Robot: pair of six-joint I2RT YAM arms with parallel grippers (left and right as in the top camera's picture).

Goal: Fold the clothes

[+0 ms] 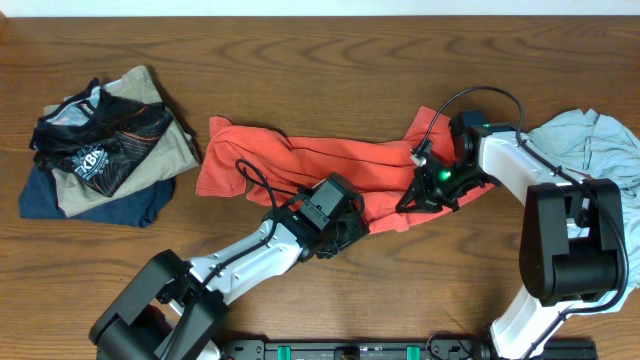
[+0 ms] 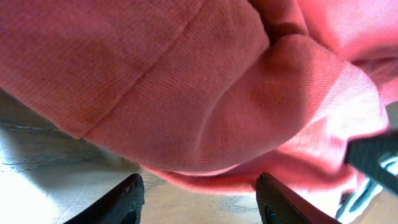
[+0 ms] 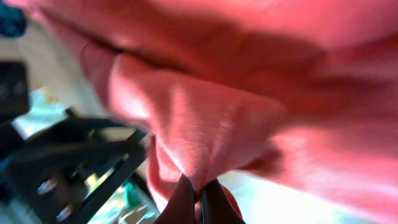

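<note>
Gripping red shirt (image 1: pixel 300 160) to fold: right jaws clamped on it, left jaws apart at near edge, to close next.

The overhead camera is looking straight down on the whole desk (image 1: pixel 330 40), while both wrist cameras are looking from low and very near at the shirt (image 1: pixel 300 160) that all three views are sharing.

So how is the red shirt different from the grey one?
The red shirt lies stretched across the middle; the grey shirt is bunched at the right edge. The right gripper pinches the red shirt; nothing holds the grey shirt. Both are rumpled, not folded.
</note>
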